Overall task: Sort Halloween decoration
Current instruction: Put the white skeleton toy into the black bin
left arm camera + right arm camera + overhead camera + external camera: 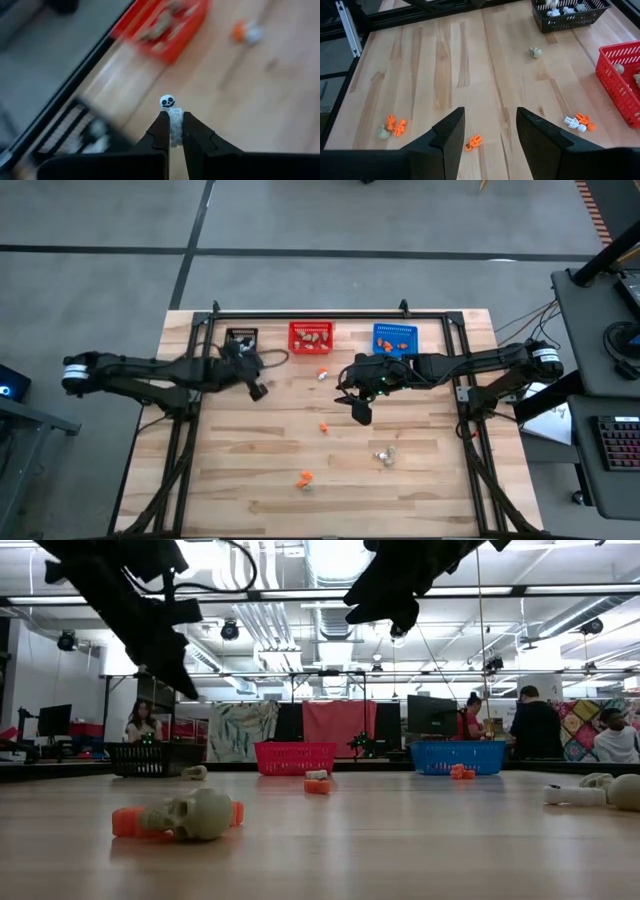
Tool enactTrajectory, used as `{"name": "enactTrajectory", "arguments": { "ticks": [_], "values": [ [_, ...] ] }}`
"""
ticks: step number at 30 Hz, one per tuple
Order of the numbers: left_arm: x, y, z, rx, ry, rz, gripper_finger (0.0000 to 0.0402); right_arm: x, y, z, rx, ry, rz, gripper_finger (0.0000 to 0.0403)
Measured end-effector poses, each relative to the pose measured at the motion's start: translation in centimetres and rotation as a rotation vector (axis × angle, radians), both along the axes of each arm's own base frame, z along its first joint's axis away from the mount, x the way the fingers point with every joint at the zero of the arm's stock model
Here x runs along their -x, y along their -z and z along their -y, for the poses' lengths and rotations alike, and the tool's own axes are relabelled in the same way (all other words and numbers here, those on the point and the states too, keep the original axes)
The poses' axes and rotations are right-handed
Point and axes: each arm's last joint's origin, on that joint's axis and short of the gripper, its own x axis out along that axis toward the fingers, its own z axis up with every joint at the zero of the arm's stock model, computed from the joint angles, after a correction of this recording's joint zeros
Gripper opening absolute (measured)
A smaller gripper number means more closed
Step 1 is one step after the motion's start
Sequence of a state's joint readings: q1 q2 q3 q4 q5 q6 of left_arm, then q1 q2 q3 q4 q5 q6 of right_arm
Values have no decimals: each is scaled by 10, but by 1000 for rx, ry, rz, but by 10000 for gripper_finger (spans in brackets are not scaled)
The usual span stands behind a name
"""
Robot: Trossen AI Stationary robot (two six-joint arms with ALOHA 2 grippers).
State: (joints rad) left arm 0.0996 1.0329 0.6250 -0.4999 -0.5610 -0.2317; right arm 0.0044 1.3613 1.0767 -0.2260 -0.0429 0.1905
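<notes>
The left pincer [258, 391] hangs above the wooden surface [250, 470], just in front of the black basket [241, 338], and is clamped on a tiny white skeleton figure [171, 117] whose smiling skull sticks out past the fingertips [163, 127]. The right pincer [360, 413] hovers near the middle of the surface, in front of the blue basket [394, 339], its jaws partly open and holding nothing. Between the 2 baskets stands a red basket [310, 337] with trinkets inside. Loose Halloween decoration lies scattered: an orange piece [324, 427] at the centre, an orange-and-grey cluster [305, 478] nearer the front edge, a beige-grey pair [385, 455] to its right, and a white-and-orange bit [323, 373] near the red basket.
</notes>
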Motion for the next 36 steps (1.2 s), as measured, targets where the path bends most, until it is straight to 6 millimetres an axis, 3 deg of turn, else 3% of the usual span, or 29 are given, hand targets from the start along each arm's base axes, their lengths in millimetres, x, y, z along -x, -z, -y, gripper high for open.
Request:
{"name": "enactTrajectory", "arguments": {
  "ticks": [6, 17, 27, 36],
  "values": [
    [18, -9, -35, 21, -172, -37, 2, 0, 0, 0, 0, 0, 0, 169],
    [45, 27, -103, 157, -482, -137, 4, 0, 0, 0, -28, 20, -2, 169],
    [34, 45, -119, 153, -484, -165, 58, 0, 0, 0, -30, 23, -2, 169],
    [35, 45, -120, 130, -500, -176, 102, 0, 0, 1, -21, 36, -1, 169]
  ]
}}
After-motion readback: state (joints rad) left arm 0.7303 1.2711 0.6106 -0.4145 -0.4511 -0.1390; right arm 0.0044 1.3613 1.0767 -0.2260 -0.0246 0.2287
